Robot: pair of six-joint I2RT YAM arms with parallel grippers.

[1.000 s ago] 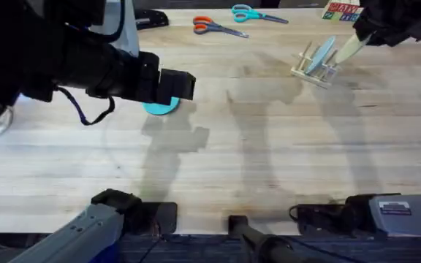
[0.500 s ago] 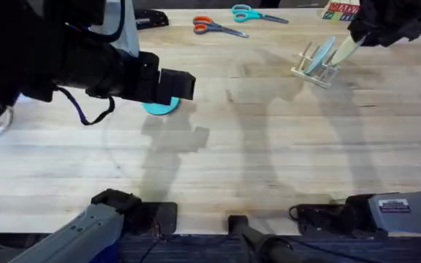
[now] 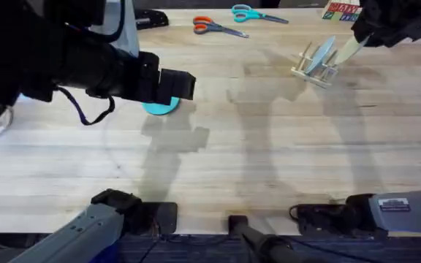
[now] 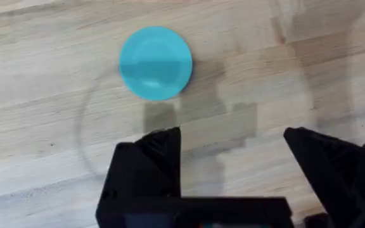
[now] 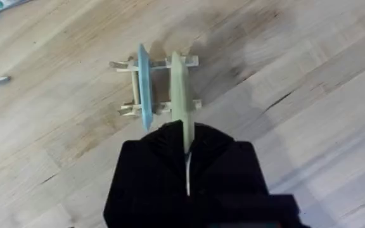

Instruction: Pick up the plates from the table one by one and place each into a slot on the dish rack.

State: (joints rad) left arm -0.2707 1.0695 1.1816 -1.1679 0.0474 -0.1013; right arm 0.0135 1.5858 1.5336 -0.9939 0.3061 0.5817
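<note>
- The right claw (image 5: 187, 166), at the far right of the table (image 3: 269, 161), is closed tight on the edge of the cream plate (image 5: 180, 95), holding it on edge.
- Over the last second that plate has shifted only slightly: in the overhead view it (image 3: 349, 48) stays tilted against the right side of the dish rack (image 3: 314, 64), and its top edge has crept a little nearer the rack.
- From the right wrist view the cream plate now stands in the rack (image 5: 157, 88) between the dowels, one slot over from the pale blue-grey plate (image 5: 144, 85) that already stands upright there.
- I judge this the last part of seating the cream plate: it looks lined up with its slot, but I cannot tell whether its lower edge rests on the rack's base.
- The next move probably calls for a small lowering and then letting go. The rack is light, so a sideways push could slide or tip it.
- The left claw (image 4: 230, 155) has not moved in that second. It hangs wide open and empty over the middle left of the table.
- The teal plate (image 4: 155, 62) lies flat on the wood, just beyond the left claw's fingers (image 4: 147, 158) and untouched; from overhead it (image 3: 161, 107) is half hidden under the arm.
- So one plate is nearly racked and the teal one has yet to be picked up.
- Two pairs of scissors (image 3: 218, 28) lie along the far edge, well apart from the work.
</note>
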